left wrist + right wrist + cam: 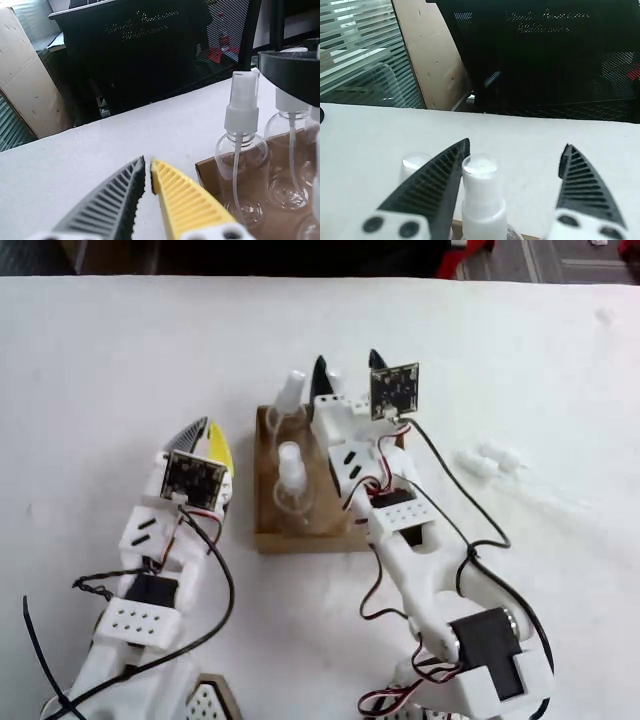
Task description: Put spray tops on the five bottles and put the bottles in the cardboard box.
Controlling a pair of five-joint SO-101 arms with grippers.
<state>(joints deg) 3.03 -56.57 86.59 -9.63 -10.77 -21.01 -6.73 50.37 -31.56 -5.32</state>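
The cardboard box [262, 535] lies at the table's middle with clear bottles standing in it. Two of them, one [292, 483] nearer and one [289, 395] farther, carry white spray tops. My right gripper [348, 360] hangs open over the box's far end. Between its black fingers [427, 192] stands a bottle's white spray top [481, 192], close to one finger; a second top [414, 163] peeks out behind that finger. My left gripper [205, 427], grey and yellow, is shut and empty [148, 163] on the table just left of the box [210, 172]. Capped bottles [241, 145] stand beside it.
Loose white spray tops [490, 458] lie on the white table to the right of the box. The right arm's body and cables cover the box's right half. A dark chair and a cardboard sheet stand beyond the table's far edge.
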